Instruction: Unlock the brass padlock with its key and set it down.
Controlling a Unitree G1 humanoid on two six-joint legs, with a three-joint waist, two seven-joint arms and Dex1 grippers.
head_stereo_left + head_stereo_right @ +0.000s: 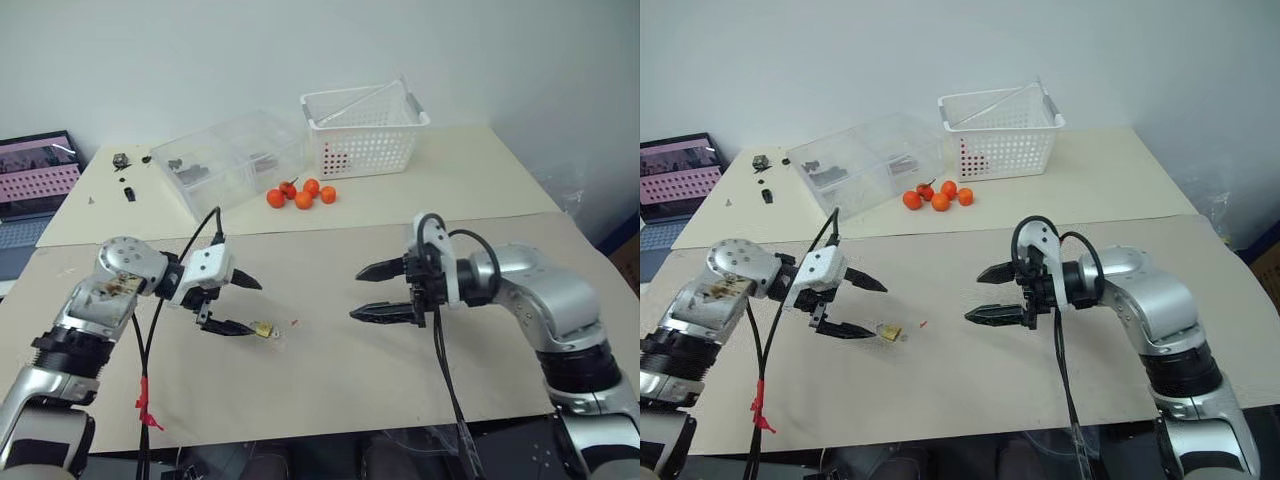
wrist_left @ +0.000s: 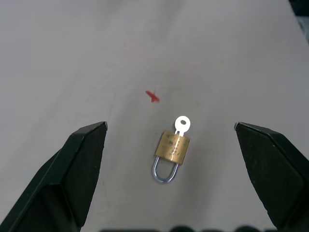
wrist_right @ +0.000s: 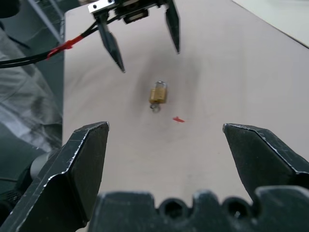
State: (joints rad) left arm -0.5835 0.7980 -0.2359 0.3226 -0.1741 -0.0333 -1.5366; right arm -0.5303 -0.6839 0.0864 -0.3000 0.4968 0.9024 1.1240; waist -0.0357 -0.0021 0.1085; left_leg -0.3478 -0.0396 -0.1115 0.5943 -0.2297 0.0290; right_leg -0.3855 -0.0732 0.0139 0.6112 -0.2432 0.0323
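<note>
Padlock lay loose on the table, both my grippers wide and empty.

The tiny boxy yellow-brass padlock (image 2: 172, 148), silvery key (image 2: 182, 125) inserted, lay just right of my left gripper (image 1: 238, 306); my right gripper (image 1: 372, 292) hung well apart. It looked light, hard, slippery; I judged the flat body sides best to pinch.

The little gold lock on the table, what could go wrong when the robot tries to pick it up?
The brass padlock is tiny and lies flat on the table, so the open left gripper above it might pinch badly and send it skidding. The key sticks out of the lock's bottom; a finger could bump it out or jam it. The open right gripper hangs off to the side, so it may have trouble lining up with so small a key.
</note>
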